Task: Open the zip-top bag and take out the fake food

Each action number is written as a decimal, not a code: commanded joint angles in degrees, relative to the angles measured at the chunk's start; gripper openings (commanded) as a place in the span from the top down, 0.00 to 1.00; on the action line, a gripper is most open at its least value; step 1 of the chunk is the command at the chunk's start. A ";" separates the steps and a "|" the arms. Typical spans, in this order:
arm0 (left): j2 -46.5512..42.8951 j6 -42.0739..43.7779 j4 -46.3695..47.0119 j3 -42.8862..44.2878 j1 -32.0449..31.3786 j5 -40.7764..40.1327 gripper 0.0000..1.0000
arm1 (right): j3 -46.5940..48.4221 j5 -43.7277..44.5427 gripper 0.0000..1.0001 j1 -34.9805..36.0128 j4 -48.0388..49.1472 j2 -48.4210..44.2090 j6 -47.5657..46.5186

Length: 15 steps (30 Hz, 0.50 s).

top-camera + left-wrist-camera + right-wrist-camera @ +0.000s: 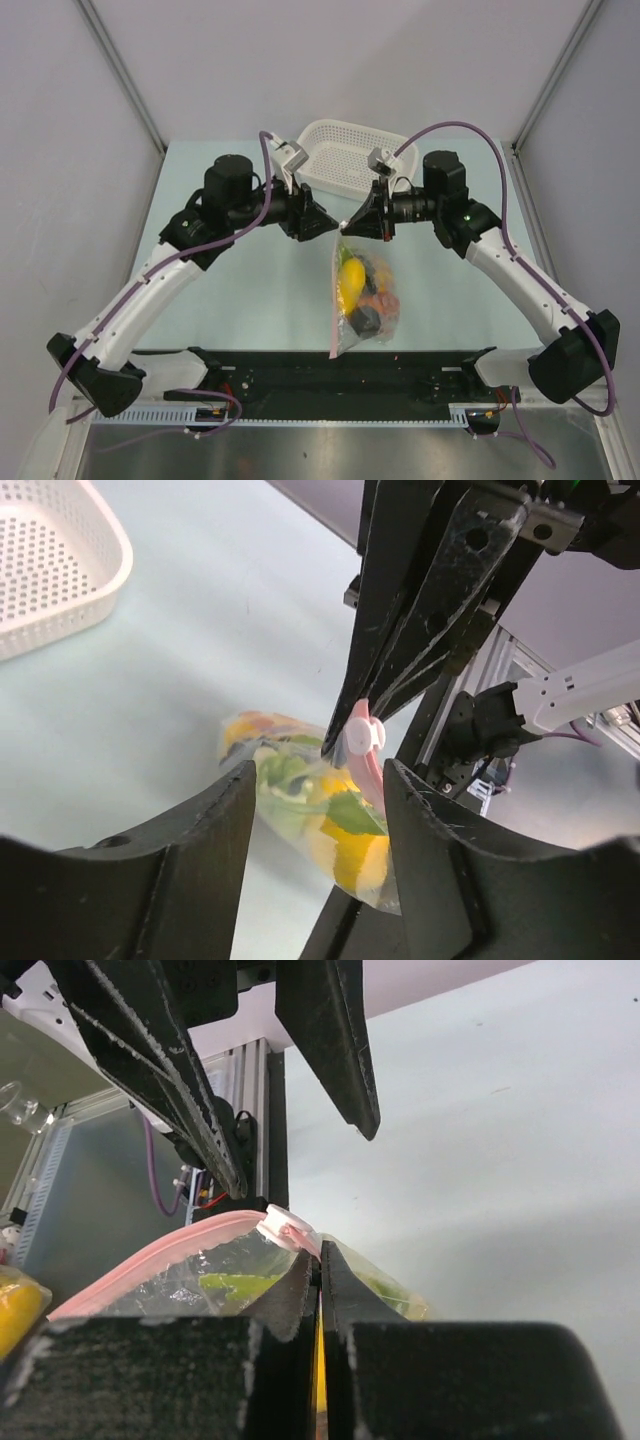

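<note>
The clear zip-top bag [372, 322] stretches from the grippers toward the table's near edge, with its pink zip strip [150, 1250] along one side. Inside it is fake food: a yellow lemon [350, 280], a dark round fruit and red and green pieces. My right gripper [350, 226] is shut on the bag's top corner, right beside the white slider [283, 1228]; its jaws are pressed together [320, 1262]. My left gripper [327, 224] is open and faces it, its jaws on either side of the bag [320, 790] without touching it. The slider also shows in the left wrist view [358, 738].
A white perforated basket [335, 155] stands at the back centre, just behind both grippers; it also shows in the left wrist view [60, 570]. A black rail [330, 385] runs along the near edge, under the bag's lower end. Grey walls close in both sides.
</note>
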 commanded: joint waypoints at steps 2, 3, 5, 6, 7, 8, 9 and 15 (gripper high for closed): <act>2.81 3.76 1.65 4.28 -3.31 -1.74 0.43 | 3.52 -0.63 1.00 0.07 -4.06 -2.05 0.19; 2.99 3.85 1.91 4.46 -3.84 -1.48 0.43 | 3.88 -0.37 1.00 0.16 -5.46 -2.05 0.19; 3.25 4.03 2.17 4.99 -4.28 -2.00 0.41 | 4.05 0.25 1.00 0.16 -5.74 -2.23 -1.31; 3.25 4.11 2.00 5.16 -4.63 -2.35 0.40 | 4.14 0.51 1.00 0.16 -5.74 -2.32 -1.31; 3.43 4.12 2.00 5.34 -4.72 -2.96 0.40 | 4.40 0.42 1.00 0.16 -5.91 -2.40 -1.22; 3.51 4.29 1.74 5.43 -4.90 -3.14 0.40 | 4.58 0.51 1.00 0.16 -6.00 -2.40 -1.22; 3.78 4.47 1.39 5.52 -5.25 -3.32 0.40 | 4.76 1.03 1.00 0.25 -6.26 -2.40 -1.22; 4.74 5.70 -0.29 5.87 -6.48 -6.92 0.55 | 5.46 1.83 1.00 0.60 -6.62 -2.40 -1.39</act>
